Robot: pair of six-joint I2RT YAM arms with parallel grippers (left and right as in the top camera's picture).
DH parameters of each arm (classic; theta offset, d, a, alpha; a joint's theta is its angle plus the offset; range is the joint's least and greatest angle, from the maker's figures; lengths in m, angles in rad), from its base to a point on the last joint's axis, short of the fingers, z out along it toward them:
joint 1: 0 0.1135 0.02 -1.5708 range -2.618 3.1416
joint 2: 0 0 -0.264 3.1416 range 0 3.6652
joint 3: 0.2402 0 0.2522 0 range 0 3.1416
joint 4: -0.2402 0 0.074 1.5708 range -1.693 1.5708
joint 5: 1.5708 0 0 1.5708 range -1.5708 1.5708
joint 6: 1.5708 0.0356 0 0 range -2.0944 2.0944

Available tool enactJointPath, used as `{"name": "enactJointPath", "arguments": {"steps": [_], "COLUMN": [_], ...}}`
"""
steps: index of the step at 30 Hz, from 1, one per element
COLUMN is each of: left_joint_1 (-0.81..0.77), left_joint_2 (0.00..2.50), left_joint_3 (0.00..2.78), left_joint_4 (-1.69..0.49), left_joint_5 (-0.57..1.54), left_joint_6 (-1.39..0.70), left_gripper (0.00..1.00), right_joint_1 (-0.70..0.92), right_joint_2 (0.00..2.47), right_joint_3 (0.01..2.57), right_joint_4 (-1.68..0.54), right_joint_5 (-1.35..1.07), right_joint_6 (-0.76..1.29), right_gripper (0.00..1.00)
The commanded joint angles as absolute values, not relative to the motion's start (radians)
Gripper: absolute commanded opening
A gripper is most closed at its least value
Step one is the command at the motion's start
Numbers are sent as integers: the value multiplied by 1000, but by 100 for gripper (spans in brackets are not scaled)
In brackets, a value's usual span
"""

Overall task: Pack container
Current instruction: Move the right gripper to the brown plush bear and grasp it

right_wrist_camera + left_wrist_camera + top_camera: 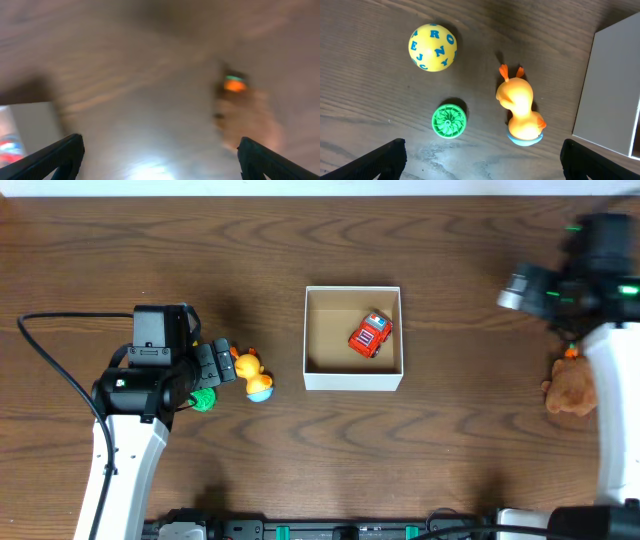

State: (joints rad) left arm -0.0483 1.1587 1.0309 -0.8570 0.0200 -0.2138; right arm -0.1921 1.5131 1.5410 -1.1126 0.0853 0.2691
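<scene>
Duck: I log it just ahead of my left gripper, jaws wide and empty, its long axis roughly across their closing line, container mid-table just beyond it; right gripper, likewise spread, sits well apart.

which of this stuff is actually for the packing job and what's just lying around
For the job: container, red toy car (already inside), orange duck, green round toy, yellow letter ball, brown plush; the loose toys are probably still to pack.
Just there: black cable, wooden table.
</scene>
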Motion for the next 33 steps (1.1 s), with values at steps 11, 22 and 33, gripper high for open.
{"name": "enactJointPath", "arguments": {"steps": [11, 22, 33], "left_joint_1": [-44, -44, -44], "left_joint_2": [1162, 1162, 1162], "left_joint_3": [1051, 1051, 1051], "left_joint_4": [-852, -848, -848], "left_joint_5": [19, 19, 19], "left_joint_6": [-223, -223, -223], "left_gripper": [98, 98, 98], "right_joint_1": [-559, -556, -555], "right_joint_2": [1675, 1851, 1867], "right_joint_3": [1523, 1444, 1318], "right_joint_4": [-1172, -1150, -1012], "right_joint_5": [44, 18, 19], "right_joint_6": [42, 12, 14], "right_gripper": [99, 99, 90]}}
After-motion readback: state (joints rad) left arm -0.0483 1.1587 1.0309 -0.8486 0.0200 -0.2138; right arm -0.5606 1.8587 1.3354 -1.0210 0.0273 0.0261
